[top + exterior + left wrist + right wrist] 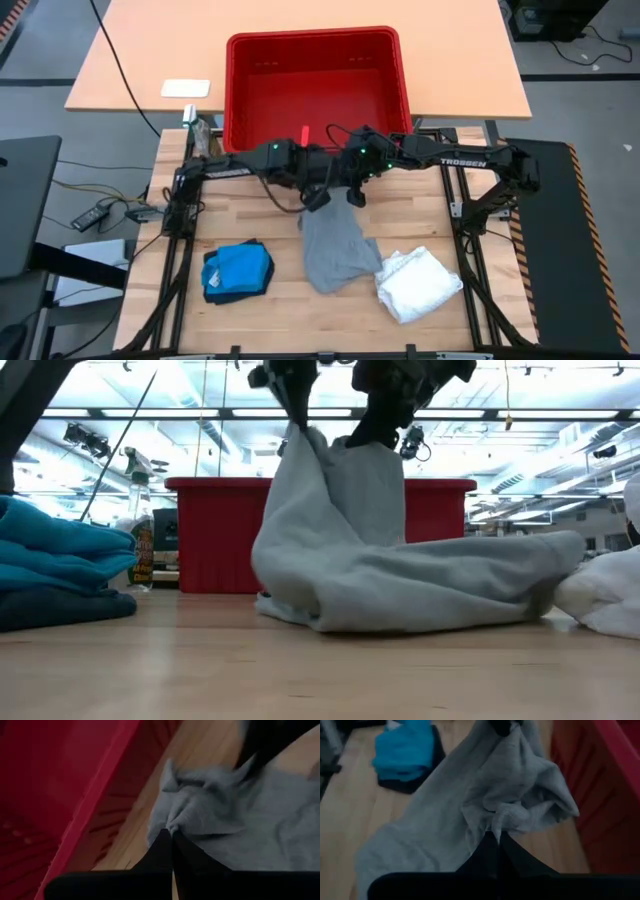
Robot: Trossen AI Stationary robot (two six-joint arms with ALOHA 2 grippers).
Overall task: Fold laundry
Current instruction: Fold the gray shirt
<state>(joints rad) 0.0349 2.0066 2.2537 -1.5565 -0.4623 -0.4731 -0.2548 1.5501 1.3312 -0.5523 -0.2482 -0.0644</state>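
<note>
A light grey garment [338, 250] lies mid-table, its far end lifted by both grippers while its near part rests on the wood. My left gripper [317, 199] and my right gripper [355, 196] hang close together just in front of the red basket [240, 90], each shut on the grey cloth. A bright blue garment [243, 268] sits folded on top of a dark navy one [212, 293] near the table's left front. A white garment [418, 283] lies bunched at the right front. My left gripper pinches a small bunched tip of the grey garment's far edge [171, 826] between its two fingers, from above. The cloth hangs below, draping down onto the table. My right gripper pinches another gathered tip of the same far edge [499, 826] from above. The cloth falls slack beneath it onto the table [420, 600].
The red plastic basket stands just beyond the grippers, on the far table. A spray bottle [197, 132] stands at the far left of the work table. Bare wood [300, 310] shows between the blue pile, the grey garment and the white one.
</note>
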